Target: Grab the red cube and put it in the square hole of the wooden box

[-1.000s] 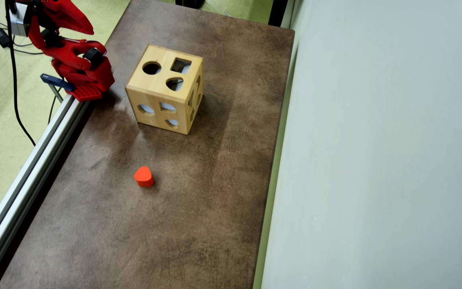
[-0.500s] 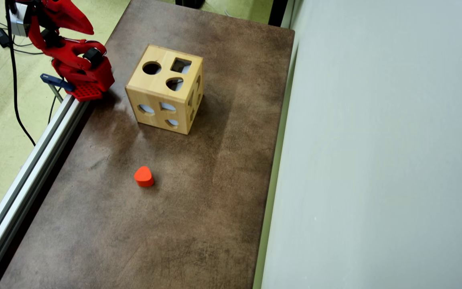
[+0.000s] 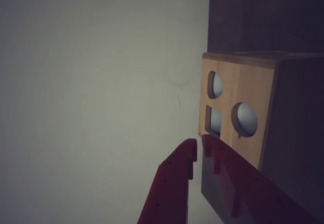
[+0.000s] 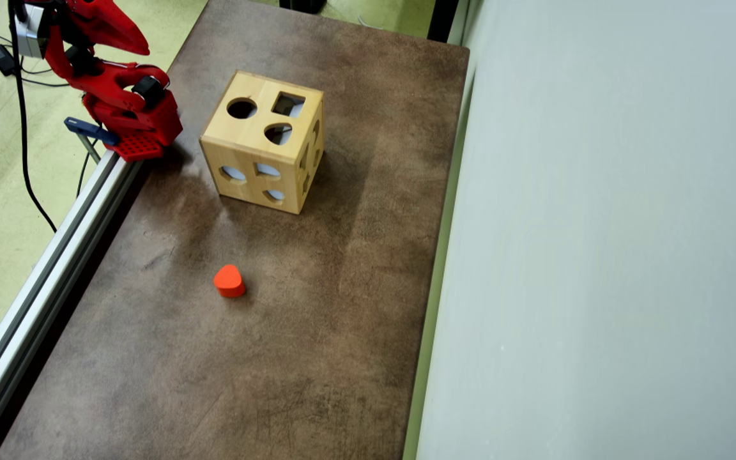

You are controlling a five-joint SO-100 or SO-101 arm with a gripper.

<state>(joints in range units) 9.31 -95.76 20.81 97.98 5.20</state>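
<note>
A: Wrist view first: the red jaws come up from the bottom edge, and the gripper (image 3: 199, 144) shows its two tips nearly together, only a thin slit between them and nothing held.

B: And just past the tips?

A: The wooden box (image 3: 255, 89) at right of centre. Its lit face shows three cutouts, the square hole (image 3: 213, 119) at lower left, a round one beside it, an oval one above. A pale wall fills the left half of the frame.

B: Overhead view, near to far?

A: An orange-red rounded block (image 4: 229, 281) sits alone on the brown bench (image 4: 317, 332), a little below the middle of the frame. Higher up stands the wooden box (image 4: 250, 137), upright, well apart from that block. On its top face the square hole (image 4: 288, 104) lies at upper right, next to a round cutout, with a rounded-triangle cutout below. The arm (image 4: 119, 96) is folded at the upper left, by the bench's metal rail (image 4: 42, 281).

B: The red cube?

A: I cannot see it in either view.
</note>
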